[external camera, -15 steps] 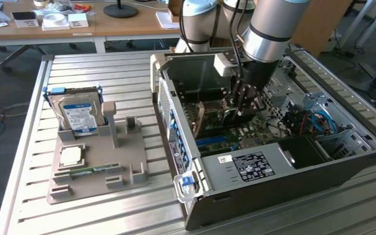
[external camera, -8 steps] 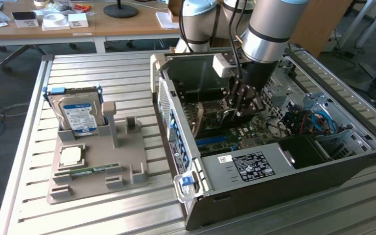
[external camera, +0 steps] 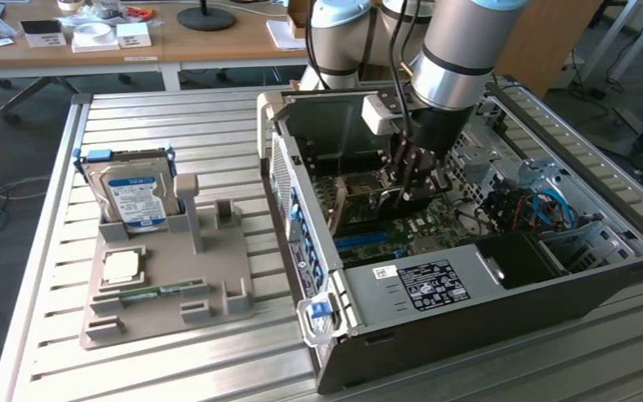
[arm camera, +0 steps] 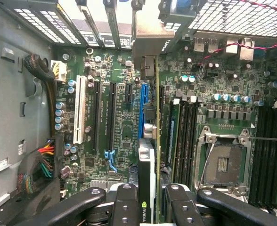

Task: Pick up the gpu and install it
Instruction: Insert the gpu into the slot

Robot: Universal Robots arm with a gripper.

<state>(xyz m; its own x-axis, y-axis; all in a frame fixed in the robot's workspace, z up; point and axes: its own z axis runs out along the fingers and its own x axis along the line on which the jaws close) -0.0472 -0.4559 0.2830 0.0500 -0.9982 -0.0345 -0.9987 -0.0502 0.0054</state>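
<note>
The gpu [arm camera: 147, 162], gripped edge-on by the closed pincer [arm camera: 148, 197], hangs inside the computer case [external camera: 444, 285] near the blue slot [arm camera: 142, 106]; insertion is apparently in hand, calling for edge-to-slot alignment.

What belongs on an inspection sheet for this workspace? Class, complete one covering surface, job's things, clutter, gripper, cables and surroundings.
Surface: slatted metal table carrying an open computer case and a grey holder tray.
Job's things: gpu held on edge over the motherboard, by the blue slot; whether seated, cannot tell.
Clutter: hard drive, memory stick and processor chip on the tray.
Gripper: gripper inside the case, shut on the gpu.
Cables: coloured wire bundle inside the case.
Surroundings: wooden desk with small boxes beyond the table.
</note>
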